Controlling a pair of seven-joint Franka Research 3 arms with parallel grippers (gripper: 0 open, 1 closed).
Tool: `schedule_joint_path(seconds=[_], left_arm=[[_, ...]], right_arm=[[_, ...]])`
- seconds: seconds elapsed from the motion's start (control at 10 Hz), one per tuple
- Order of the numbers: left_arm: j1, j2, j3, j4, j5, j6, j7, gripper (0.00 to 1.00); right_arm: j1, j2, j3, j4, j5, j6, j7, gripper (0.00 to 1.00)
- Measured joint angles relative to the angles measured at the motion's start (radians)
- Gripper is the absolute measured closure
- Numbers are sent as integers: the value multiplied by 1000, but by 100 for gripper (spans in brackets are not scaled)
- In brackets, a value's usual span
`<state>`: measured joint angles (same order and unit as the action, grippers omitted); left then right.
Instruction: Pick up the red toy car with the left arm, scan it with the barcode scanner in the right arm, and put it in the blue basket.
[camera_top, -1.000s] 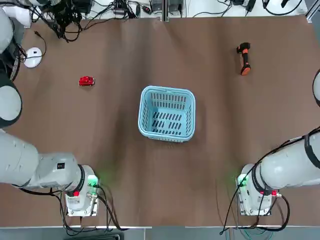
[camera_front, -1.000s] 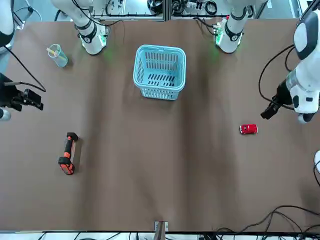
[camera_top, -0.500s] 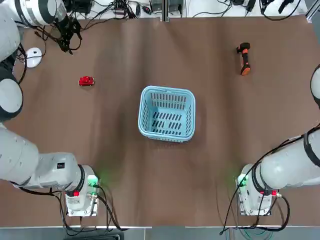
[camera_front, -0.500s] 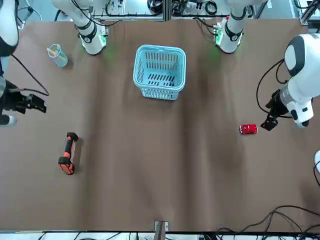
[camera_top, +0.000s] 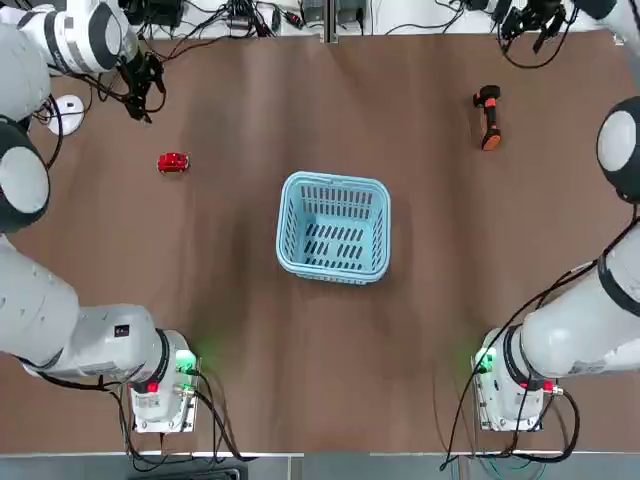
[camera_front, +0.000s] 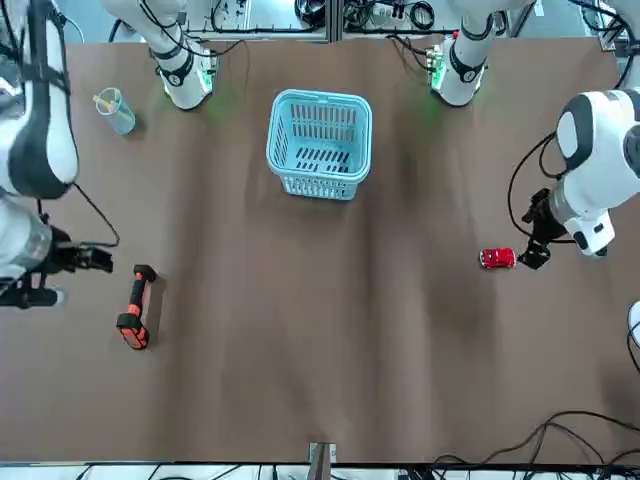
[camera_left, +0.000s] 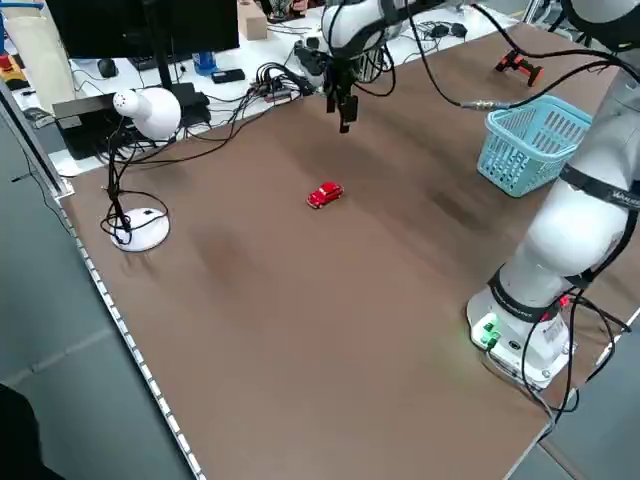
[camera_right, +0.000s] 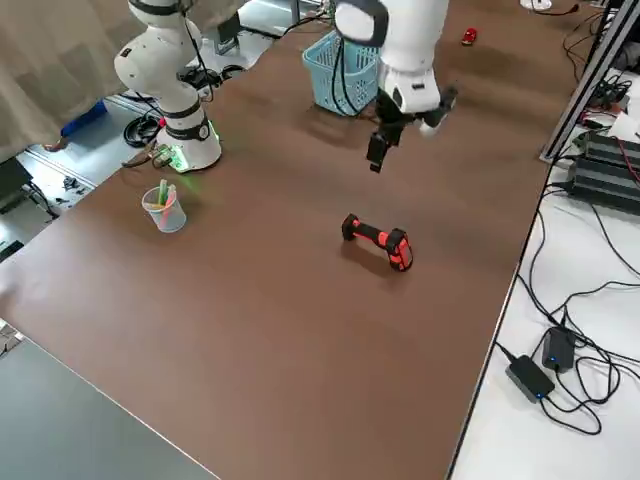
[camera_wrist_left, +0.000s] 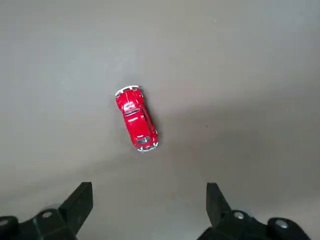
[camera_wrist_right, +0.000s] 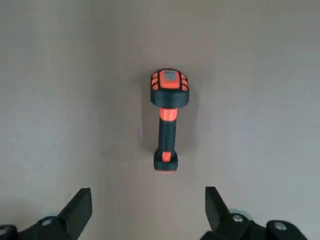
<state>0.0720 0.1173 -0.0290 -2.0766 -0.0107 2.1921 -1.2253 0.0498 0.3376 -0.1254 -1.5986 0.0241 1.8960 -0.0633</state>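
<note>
Both grippers hang open and empty above the table, the red toy car and the barcode scanner lying beneath.

Top view: the red toy car (camera_top: 173, 162) lies left of the blue basket (camera_top: 333, 228), the barcode scanner (camera_top: 489, 117) beyond it to the right. Left wrist view: the left gripper (camera_wrist_left: 149, 200) stands wide open over the car. Right wrist view: the right gripper (camera_wrist_right: 149, 202) is spread wide over the scanner.
</note>
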Motion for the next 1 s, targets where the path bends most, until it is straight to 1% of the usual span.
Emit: schedule_joint_path(seconds=[0.1,0.3,0.5,0.8,1.0], left_arm=[[1,19,14,-2,0,8,-23,0],[5,69,33,-6,0,40,-77,0],[6,122,47,-8,0,89,-113,0],[6,190,49,-9,-3,121,-127,0],[6,241,49,-10,-3,148,-128,0]], right_arm=[[-2,9,0,-38,0,57,0,0],[-5,34,0,-73,0,121,0,1],[-7,85,0,-78,0,198,0,1],[-24,174,0,-83,0,317,0,3],[-27,212,0,-101,0,402,0,3]])
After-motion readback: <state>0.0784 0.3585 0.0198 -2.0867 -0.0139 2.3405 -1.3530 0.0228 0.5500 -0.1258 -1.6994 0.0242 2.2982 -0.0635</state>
